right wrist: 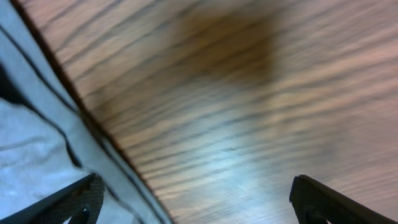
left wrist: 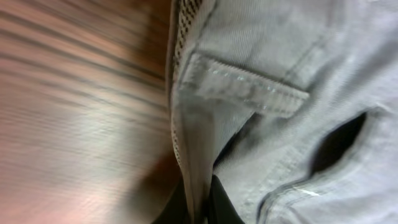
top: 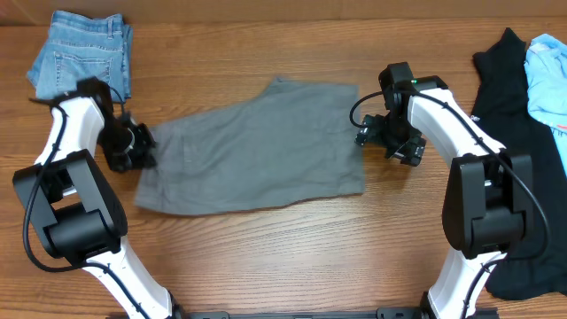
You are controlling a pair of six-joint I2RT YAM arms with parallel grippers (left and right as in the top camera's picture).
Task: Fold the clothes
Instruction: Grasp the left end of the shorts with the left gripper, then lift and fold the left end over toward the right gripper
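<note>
Your left gripper (top: 142,144) pinches the waistband of the grey shorts (top: 257,146), flat on the surface (top: 266,266); your right gripper (top: 366,133) gapes wide, mostly over bare wood. Close there and you may miss the hem.

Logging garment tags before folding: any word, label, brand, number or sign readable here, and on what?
No readable text in any view.
The grey shorts: plain, no tag showing.
The denim jeans: no label legible at this size.
The black garment and light-blue cloth: no print visible.
</note>
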